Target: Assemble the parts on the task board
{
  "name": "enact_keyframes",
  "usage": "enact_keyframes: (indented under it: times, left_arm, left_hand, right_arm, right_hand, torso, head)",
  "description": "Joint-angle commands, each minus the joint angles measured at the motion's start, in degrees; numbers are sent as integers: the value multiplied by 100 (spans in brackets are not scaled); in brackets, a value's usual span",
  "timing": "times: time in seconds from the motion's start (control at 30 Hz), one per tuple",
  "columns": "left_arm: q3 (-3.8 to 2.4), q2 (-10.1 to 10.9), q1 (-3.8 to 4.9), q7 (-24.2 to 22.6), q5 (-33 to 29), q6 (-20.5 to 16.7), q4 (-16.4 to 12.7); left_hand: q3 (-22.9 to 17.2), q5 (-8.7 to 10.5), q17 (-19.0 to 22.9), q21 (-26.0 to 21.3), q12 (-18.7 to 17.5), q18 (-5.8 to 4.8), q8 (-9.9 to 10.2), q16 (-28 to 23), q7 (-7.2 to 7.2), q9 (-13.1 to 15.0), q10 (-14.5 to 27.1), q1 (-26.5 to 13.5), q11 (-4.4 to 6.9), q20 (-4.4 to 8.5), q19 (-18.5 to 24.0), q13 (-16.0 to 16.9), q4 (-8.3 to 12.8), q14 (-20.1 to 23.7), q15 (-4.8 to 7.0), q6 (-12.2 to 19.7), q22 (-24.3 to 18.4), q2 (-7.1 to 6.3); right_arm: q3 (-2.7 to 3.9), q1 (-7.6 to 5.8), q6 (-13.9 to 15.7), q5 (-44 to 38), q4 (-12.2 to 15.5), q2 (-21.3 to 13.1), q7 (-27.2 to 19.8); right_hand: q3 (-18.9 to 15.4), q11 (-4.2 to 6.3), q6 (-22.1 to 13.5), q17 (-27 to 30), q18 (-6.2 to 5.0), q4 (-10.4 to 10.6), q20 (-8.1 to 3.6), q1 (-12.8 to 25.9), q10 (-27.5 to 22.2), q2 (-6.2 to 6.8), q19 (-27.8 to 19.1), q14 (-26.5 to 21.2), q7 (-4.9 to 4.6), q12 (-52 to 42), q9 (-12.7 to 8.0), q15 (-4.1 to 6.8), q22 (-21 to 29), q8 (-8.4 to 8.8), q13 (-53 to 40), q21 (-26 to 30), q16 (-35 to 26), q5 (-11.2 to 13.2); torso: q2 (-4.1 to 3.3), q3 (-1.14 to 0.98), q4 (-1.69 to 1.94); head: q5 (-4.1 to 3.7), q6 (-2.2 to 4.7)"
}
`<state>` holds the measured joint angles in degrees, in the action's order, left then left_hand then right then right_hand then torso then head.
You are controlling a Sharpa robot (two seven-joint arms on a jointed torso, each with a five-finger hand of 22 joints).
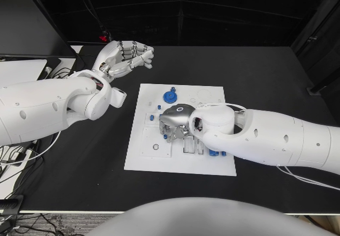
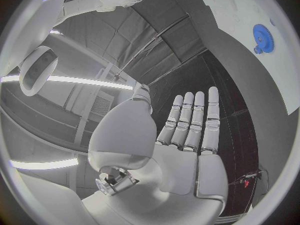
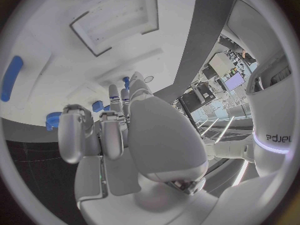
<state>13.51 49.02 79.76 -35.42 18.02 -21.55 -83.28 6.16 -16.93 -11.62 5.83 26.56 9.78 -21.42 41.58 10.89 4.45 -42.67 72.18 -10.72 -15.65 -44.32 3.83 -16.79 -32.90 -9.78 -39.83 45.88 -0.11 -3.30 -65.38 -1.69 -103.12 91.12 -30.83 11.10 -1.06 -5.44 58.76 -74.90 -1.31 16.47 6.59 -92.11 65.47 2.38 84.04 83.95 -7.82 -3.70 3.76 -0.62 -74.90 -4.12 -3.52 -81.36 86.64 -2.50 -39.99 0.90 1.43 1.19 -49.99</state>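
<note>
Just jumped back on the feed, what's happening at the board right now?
The right hand is down over the middle of the white task board, fingers among the small blue parts; whether it actually grips one cannot be told. The left hand is raised over the black table beyond the board's far left corner, fingers together, holding nothing. A blue gear sits near the board's far edge, untouched.

Only readable thing is some dark lettering on the robot's white body [image 3: 277,138] in the right wrist view. It's mirrored or flipped, probably "Sharpa".
</note>
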Motion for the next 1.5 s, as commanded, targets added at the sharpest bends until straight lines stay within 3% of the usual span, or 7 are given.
enact_keyframes:
  times: [0.03,0.2,0.47,0.67,0.87,1.07,1.5]
  left_arm:
    - [-3,1,7,-47,-17,31,-6]
    - [-3,-1,7,-51,-17,41,-3]
    - [-3,-32,5,-58,-17,61,41]
    - [-3,-40,-9,-73,-17,91,77]
    - [-3,-32,-29,-104,-65,125,91]
    - [-3,-35,-43,-114,-125,131,102]
    - [-3,-45,-53,-111,-142,129,108]
  left_hand:
    - [29,-37,6,25,39,49,-39,29,236,1,50,0,-8,-3,-38,5,8,28,14,35,-9,62]
    - [29,-37,6,25,39,49,-39,29,236,1,50,0,-8,-3,-38,5,8,28,14,35,-9,62]
    - [36,-41,16,27,52,49,-51,38,237,0,54,7,-8,-3,-41,4,8,31,14,46,-11,69]
    - [51,-40,31,27,64,47,-60,47,243,-6,69,5,-12,-2,-42,2,5,42,12,78,-16,74]
    - [110,-23,102,-15,105,34,-114,52,260,-17,134,-21,-29,-11,15,-3,3,120,-9,157,-58,89]
    - [110,-23,103,-16,107,34,-116,54,260,-18,136,-19,-30,-12,16,-3,3,120,-9,159,-59,90]
    - [108,-36,121,-20,130,36,-143,79,262,-19,148,10,-31,-13,18,-2,10,113,-10,178,-70,124]
  right_arm:
    - [2,-5,307,-49,23,-13,-50]
    - [2,17,1120,-12,95,-118,-185]
    - [10,5,2484,735,576,-684,-603]
    - [17,-192,2880,1774,1024,-1338,-945]
    - [17,-363,2822,2176,1172,-1892,-1129]
    - [14,-402,2630,2168,1119,-2192,-1049]
    - [7,-409,1592,1155,874,-2183,-103]
  right_hand:
    - [-65,-14,-32,-773,-112,5,45,112,-61,8,103,454,-40,-2,5,-46,-1110,33,-6,39,-40,-20]
    - [-120,-80,-175,-598,-122,4,77,373,-171,143,82,416,-193,-7,6,-89,-1087,36,-11,88,-131,-20]
    - [8,-106,-93,-576,-119,-37,106,307,-175,91,98,413,-227,-36,31,-115,-1090,-11,-16,74,-140,-23]
    - [107,-146,-214,-576,-118,-62,136,220,-335,52,109,416,-257,-18,14,-146,-1091,38,-9,68,-135,-26]
    - [119,-185,-500,-519,-125,-28,177,280,-590,143,101,405,-288,-23,-6,-185,-1078,61,-12,95,-156,-28]
    - [155,-141,-618,-510,-124,-12,150,328,-733,195,113,404,-236,-38,1,-128,-1086,48,-15,75,-157,-27]
    - [234,-136,-646,-502,-125,14,72,440,-889,277,116,405,-241,-75,13,-42,-1084,29,-23,78,-155,-23]
  torso:
    - [1,2,-2]
    - [2,-1,0]
    - [16,9,3]
    - [15,6,-15]
    - [6,11,19]
    - [1,6,0]
    - [2,0,12]
  head:
    - [-3,-1]
    - [-23,-1]
    - [-35,-1]
    - [-48,-1]
    - [-199,-1]
    - [-237,-1]
    - [-281,-1]
